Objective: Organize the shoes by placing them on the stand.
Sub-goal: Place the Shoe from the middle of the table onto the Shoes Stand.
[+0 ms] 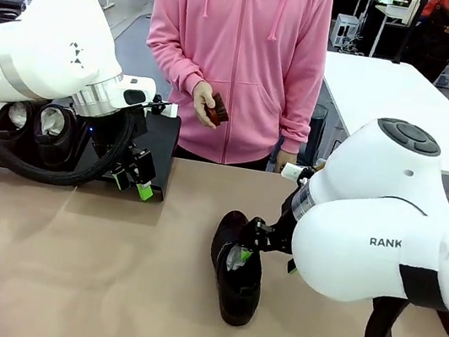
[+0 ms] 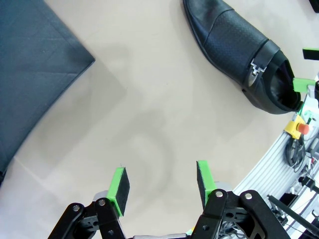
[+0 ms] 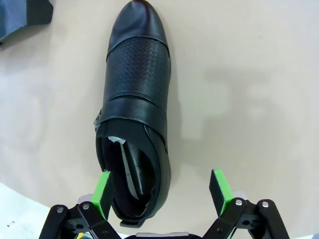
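One glossy black shoe [image 1: 237, 264] lies on the tan table, its toe pointing toward the far edge. My right gripper [image 3: 161, 189] is open around the heel of this shoe [image 3: 137, 99]. The heel sits close to the left green pad [image 3: 103, 191] and well clear of the other. Two more shoes [image 1: 39, 126] stand on the stand behind my left arm. My left gripper [image 2: 162, 181] hangs open and empty over bare table by the stand's corner [image 2: 35, 74], with the shoe [image 2: 239, 50] farther off.
A person in a pink hoodie stands at the far edge, holding a small reddish-brown object [image 1: 216, 112] in one hand. My right arm's bulky body [image 1: 393, 238] covers the table's right side. Bare table lies between the stand and the shoe.
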Action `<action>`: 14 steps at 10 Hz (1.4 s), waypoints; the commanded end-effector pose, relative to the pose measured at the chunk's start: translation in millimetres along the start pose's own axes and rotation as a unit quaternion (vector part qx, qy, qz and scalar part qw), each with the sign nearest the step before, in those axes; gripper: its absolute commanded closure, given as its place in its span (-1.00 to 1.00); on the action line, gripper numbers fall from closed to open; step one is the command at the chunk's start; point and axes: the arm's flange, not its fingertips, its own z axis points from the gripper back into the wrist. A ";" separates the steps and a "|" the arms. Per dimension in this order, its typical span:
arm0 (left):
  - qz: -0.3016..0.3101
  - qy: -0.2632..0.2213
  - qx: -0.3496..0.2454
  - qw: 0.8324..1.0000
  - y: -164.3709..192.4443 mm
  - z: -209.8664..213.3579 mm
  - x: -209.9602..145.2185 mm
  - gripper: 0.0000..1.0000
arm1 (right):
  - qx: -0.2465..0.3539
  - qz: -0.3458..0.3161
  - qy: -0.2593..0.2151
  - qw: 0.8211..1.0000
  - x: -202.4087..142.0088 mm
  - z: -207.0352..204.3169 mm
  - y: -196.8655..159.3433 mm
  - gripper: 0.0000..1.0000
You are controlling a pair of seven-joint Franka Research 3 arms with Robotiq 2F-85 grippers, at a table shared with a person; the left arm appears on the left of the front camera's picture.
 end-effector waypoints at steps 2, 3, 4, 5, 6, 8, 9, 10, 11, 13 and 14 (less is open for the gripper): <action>-0.004 0.003 0.002 1.000 0.1 2.3 -5.1 -0.42 | 0.000 0.000 0.000 1.000 0.0 0.0 0.0 -1.00; 0.000 0.000 0.000 1.000 0.0 0.0 0.0 -0.42 | 0.000 -0.036 -0.011 0.999 -0.1 20.5 -20.0 -1.00; -0.013 0.019 0.043 0.999 -27.9 -23.7 23.2 -0.42 | -0.015 -0.100 -0.051 0.994 3.9 49.5 -48.2 -1.00; -0.025 -0.005 0.065 0.998 -62.3 -36.5 44.0 -0.42 | -0.018 -0.157 -0.085 0.984 4.4 75.2 -74.2 -1.00; -0.017 -0.038 0.068 0.997 -93.1 -43.6 60.2 -0.42 | -0.017 -0.186 -0.098 0.977 4.6 88.9 -91.5 -1.00; 0.016 -0.048 0.066 0.997 -141.7 -61.1 77.9 -0.42 | -0.028 -0.247 -0.124 0.961 5.3 103.7 -119.5 -1.00; 0.018 -0.058 0.135 0.989 -155.2 -55.2 73.6 -0.42 | -0.035 -0.315 -0.127 0.940 3.8 106.6 -130.1 -1.00; -0.010 -0.048 0.047 0.998 -143.5 -57.7 66.7 -0.42 | -0.007 -0.214 -0.112 0.970 45.7 118.8 -103.9 -1.00; -0.010 -0.048 0.047 0.998 -143.5 -57.7 66.7 -0.42 | -0.007 -0.214 -0.112 0.970 45.7 118.8 -103.9 -1.00; -0.011 -0.071 0.084 0.994 -185.6 -62.7 70.6 -0.42 | -0.022 -0.300 -0.119 0.946 57.5 135.0 -132.1 -1.00; -0.003 -0.099 0.081 0.992 -217.0 -69.0 73.6 -0.42 | -0.034 -0.339 -0.133 0.931 64.5 147.2 -148.5 -1.00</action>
